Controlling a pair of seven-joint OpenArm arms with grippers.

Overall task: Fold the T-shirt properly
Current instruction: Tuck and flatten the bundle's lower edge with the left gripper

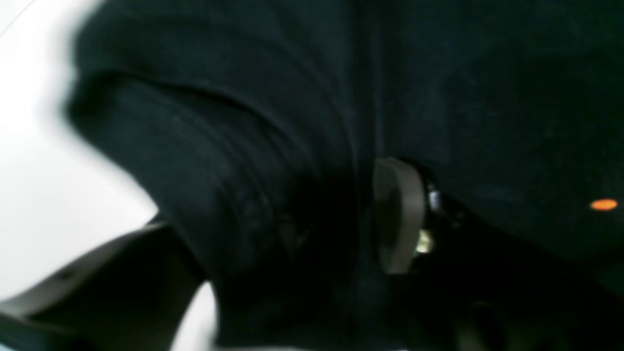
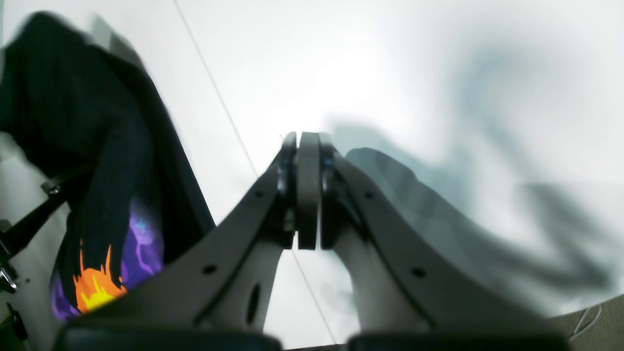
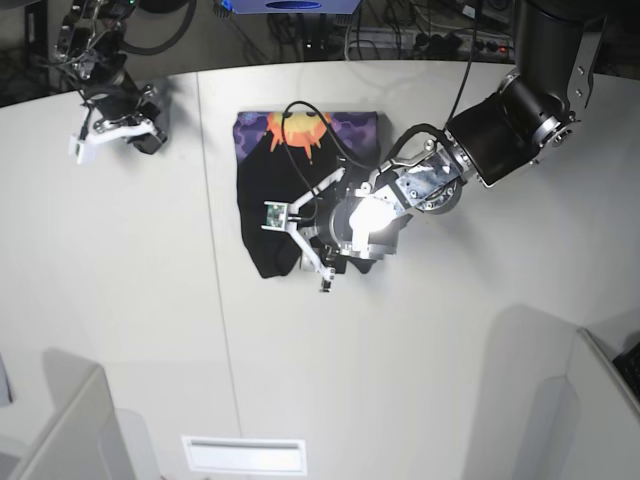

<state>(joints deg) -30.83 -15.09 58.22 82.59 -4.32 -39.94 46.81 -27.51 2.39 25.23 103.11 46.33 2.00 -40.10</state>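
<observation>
The black T-shirt [image 3: 290, 190] lies folded in the middle of the white table, its orange sun print on purple [image 3: 305, 130] at the far end. My left gripper [image 3: 305, 245] is low over the shirt's near end. In the left wrist view black cloth [image 1: 243, 146] fills the frame and bunches between the two fingers [image 1: 397, 214], whose jaws stand apart. My right gripper [image 3: 90, 140] is far off at the back left of the table, shut and empty. In its wrist view [image 2: 308, 190] the shirt [image 2: 97, 146] hangs at the left edge.
A seam [image 3: 215, 250] runs down the table left of the shirt. Cables and equipment [image 3: 400, 30] lie behind the far edge. Grey panels stand at the near left [image 3: 70, 430] and near right [image 3: 600, 400]. A white slot [image 3: 245, 455] sits at the front.
</observation>
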